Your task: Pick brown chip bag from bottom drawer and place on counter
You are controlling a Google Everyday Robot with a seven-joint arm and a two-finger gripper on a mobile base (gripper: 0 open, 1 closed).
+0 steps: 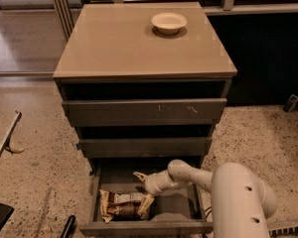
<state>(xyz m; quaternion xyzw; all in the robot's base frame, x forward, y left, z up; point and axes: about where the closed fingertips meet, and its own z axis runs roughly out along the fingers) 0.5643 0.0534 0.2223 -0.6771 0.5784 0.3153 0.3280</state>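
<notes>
The bottom drawer (181, 217) is pulled open at the foot of the grey cabinet. The brown chip bag (121, 205) lies flat in its left half, dark brown with cream edges. My gripper (143, 191) reaches into the drawer from the right, open, with one finger (139, 175) above the bag's right end and the other finger (146, 205) down against that end. My white arm (238, 197) fills the lower right. The counter (124, 38) is the beige top of the cabinet.
A white bowl (169, 22) sits on the counter at the back right. Two shut drawers (144, 112) lie above the open one. Speckled floor surrounds the cabinet. A dark object (292, 103) lies on the floor at right, and a thin bar (5, 140) at left.
</notes>
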